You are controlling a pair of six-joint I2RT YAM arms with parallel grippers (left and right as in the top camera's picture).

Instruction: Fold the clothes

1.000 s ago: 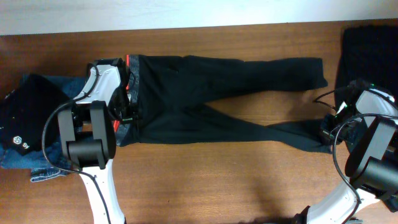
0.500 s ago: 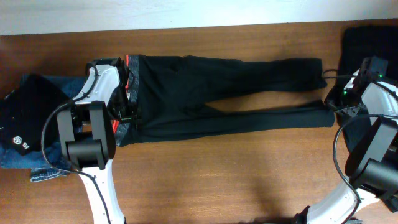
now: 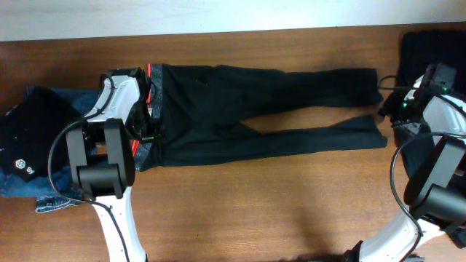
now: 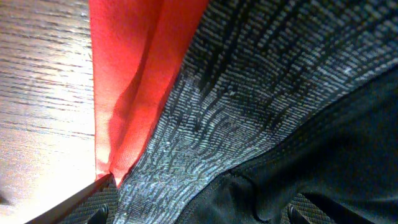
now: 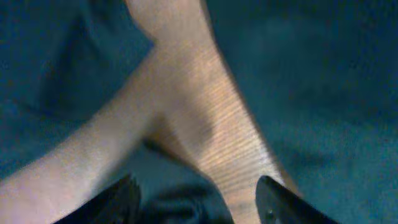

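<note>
Mostly flat: soft black trousers [image 3: 196,116], ribbed grey waistband [image 4: 211,118] (red-orange edge); left pincer [image 4: 194,216], right pincer [image 5: 199,196] agape.

Trousers [image 3: 240,109] lie flat across the table [image 3: 255,211], waistband [image 3: 151,102] at my left, both legs running right; my left gripper [image 3: 148,131] sits over the waistband; my right gripper [image 3: 387,110] hangs by the leg ends, between them; jeans [image 3: 54,202] at far left, a garment [image 3: 33,131] lying on them; another garment [image 3: 429,47] at far right, behind.
</note>
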